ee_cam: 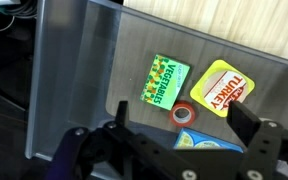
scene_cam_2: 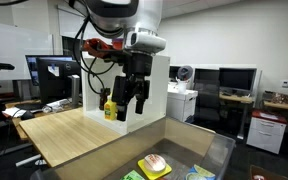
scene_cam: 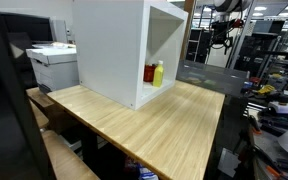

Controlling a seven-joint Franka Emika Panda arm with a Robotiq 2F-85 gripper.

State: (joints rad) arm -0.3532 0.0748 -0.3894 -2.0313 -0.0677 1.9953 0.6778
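Gripper (ee_cam: pixel 182 132) first, since it sits right at the wrist camera: jaws are spread wide with nothing between them. Both fingers (ee_cam: pixel 117 128) poke in from the bottom of the wrist view with only air around them, so it's holding nothing and touching nothing.

Straight below it is a grey bin (ee_cam: pixel 74 70) with a few things lying flat on the bottom. Closest to the gap between the fingers is a small red-ringed disc (ee_cam: pixel 184 113), and just under that is a blue packet (ee_cam: pixel 199 142) with a lime slice printed on it, partly hidden by the gripper. A bit further out are a green vegetables packet (ee_cam: pixel 165 80) and a yellow turkey packet (ee_cam: pixel 225 88), side by side and near each other.

In an exterior view the gripper (scene_cam_2: pixel 127 108) hangs pointing down, well above the wooden table (scene_cam_2: pixel 54 130), near the far side of the bin (scene_cam_2: pixel 179 140).

Behind it on the table is a white cabinet (scene_cam: pixel 109 50), open on one side, with a yellow bottle (scene_cam: pixel 158 73) and a red bottle (scene_cam: pixel 149 74) standing upright inside, just beside each other. Furthest back there are desks with computer monitors (scene_cam: pixel 54 62).
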